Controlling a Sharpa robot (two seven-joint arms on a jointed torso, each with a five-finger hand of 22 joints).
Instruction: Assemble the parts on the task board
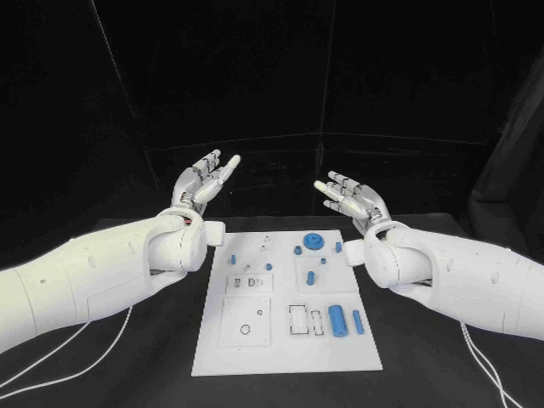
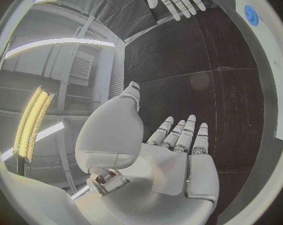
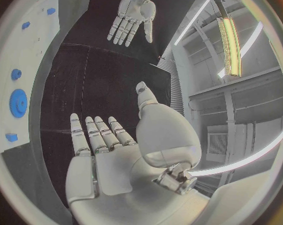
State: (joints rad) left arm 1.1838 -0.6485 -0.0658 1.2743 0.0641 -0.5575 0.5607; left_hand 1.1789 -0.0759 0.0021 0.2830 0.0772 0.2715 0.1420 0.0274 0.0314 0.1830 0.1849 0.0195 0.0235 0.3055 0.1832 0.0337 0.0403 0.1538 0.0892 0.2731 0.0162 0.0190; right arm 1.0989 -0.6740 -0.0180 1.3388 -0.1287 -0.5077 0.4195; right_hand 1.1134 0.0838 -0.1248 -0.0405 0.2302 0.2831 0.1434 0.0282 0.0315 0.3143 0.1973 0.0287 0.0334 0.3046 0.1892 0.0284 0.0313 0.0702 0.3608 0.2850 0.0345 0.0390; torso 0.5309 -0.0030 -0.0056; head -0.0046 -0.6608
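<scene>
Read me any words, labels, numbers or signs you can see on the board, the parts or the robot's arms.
No readable text.
Task board: outlines and holes, no lettering legible.
Blue parts: no markings visible.
Left hand, right hand: no labels visible.

Head camera looks down; wrist cameras face across the task board (image 1: 287, 336).

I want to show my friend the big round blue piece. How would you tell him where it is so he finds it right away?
Look at the white task board lying in the middle of the black table. Go to its far end, between the two raised hands, a little right of centre. There sits the round blue wheel, the widest and roundest blue piece at that end; the blue parts beside it are much smaller.
</scene>
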